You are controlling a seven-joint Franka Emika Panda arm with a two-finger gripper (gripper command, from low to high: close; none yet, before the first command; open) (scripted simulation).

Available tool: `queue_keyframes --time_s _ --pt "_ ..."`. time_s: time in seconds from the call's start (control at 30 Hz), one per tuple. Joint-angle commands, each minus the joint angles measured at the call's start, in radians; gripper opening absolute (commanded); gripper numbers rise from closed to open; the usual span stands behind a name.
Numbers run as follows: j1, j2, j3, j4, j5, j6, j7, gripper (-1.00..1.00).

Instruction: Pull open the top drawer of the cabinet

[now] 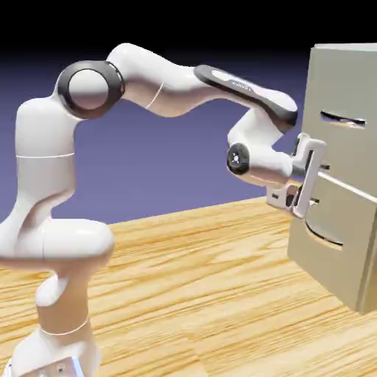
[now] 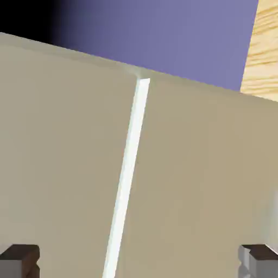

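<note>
The cabinet point(image 1: 361, 74) stands tall and beige-grey at the exterior view's right. Its top drawer point(image 1: 352, 147) has a thin dark slit handle point(image 1: 342, 118). My gripper point(image 1: 318, 180) is open close in front of the cabinet, below that handle, at about the level of the seam between the two drawer fronts. It holds nothing. In the hand view the cabinet point(image 2: 65, 152) fills most of the picture as two beige panels split by a pale seam point(image 2: 127, 168). My gripper point(image 2: 140, 263) shows its grey fingertips point(image 2: 19, 260) wide apart at the bottom edge. No handle shows there.
The lower drawer front point(image 1: 324, 258), with a downward-curved handle point(image 1: 324, 235), sits slightly forward of the upper one. The wooden table point(image 1: 184, 294) stretches under the arm. The arm's white base point(image 1: 59, 324) stands at the lower left.
</note>
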Motion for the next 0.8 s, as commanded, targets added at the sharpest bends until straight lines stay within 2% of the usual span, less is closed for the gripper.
queue_keyframes --time_s 0.0,0.4,0.73,0.77 --pt "0.022 0.014 -0.024 0.015 0.044 -0.003 -0.014 0.00" --pt "0.255 0.163 -0.270 0.167 0.496 -0.033 -0.156 0.00" --pt "-0.098 0.255 0.036 0.364 0.434 -0.002 -0.023 0.00" --pt "-0.098 0.255 0.036 0.364 0.434 -0.002 -0.023 -1.00"
